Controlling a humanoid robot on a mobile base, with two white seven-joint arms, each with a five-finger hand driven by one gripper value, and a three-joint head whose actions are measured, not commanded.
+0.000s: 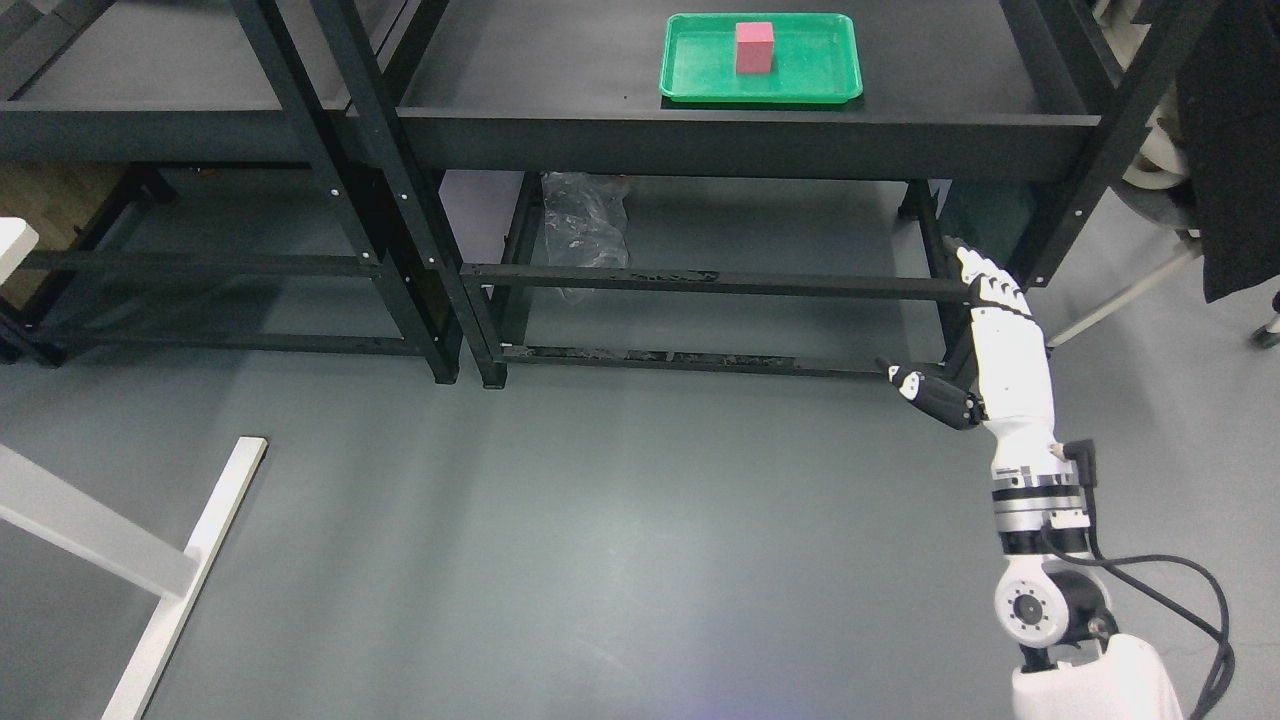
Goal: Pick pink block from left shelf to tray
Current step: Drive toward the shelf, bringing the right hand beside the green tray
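Note:
A pink block (754, 47) stands upright inside a green tray (700, 85) on the top of the right black shelf (740, 140). My right hand (985, 330) hangs low at the right, well below and to the right of the tray, in front of the shelf's lower right leg. Its fingers are stretched out, the thumb is spread to the left, and it holds nothing. The left shelf (150, 130) at the upper left shows no block on the part in view. My left arm does not show.
A crumpled clear plastic bag (585, 225) lies on the floor under the right shelf. White table legs (150, 560) stand at the lower left. A dark coat (1235, 140) hangs at the right edge above a chair base. The grey floor spreads in front.

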